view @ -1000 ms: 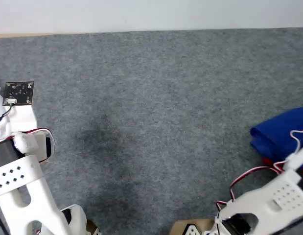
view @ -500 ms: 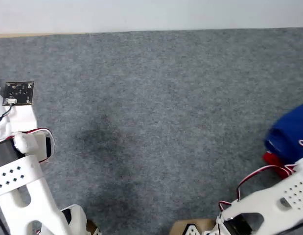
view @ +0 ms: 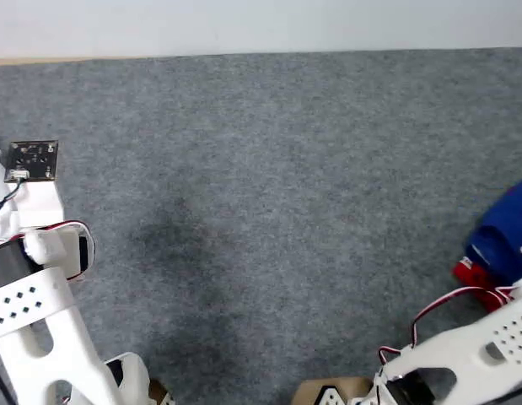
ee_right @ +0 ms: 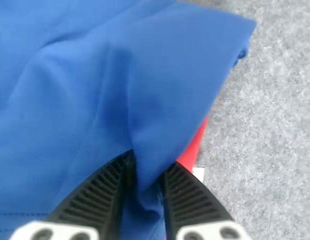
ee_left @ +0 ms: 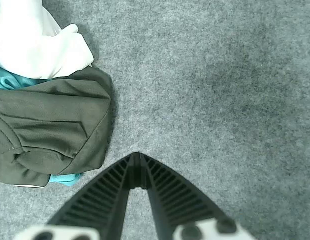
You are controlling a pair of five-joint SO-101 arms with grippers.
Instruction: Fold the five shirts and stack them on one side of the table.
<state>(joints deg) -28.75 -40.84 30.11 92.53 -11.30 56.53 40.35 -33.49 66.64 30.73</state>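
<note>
Blue shirt (ee_right: 94, 75) lies at the tabletop's (view: 261, 169) right edge over a red shirt (ee_right: 192, 150), one fold pinched in our right gripper (ee_right: 146, 166). We should lay that fold flat and square (without dragging the red shirt) before letting go. Our left gripper (ee_left: 138, 162) is clenched empty beside the dark shirt (ee_left: 54, 125).

Five shirts: one blue shirt (ee_right: 84, 75), one red shirt (ee_right: 195, 142), one white shirt (ee_left: 29, 40), one dark olive shirt (ee_left: 49, 125), one teal shirt (ee_left: 4, 83); two hands, left hand (ee_left: 138, 156), right hand (ee_right: 147, 162); one grey bench (view: 261, 169)

blue shirt (view: 509, 226) cut off at the edge.
</note>
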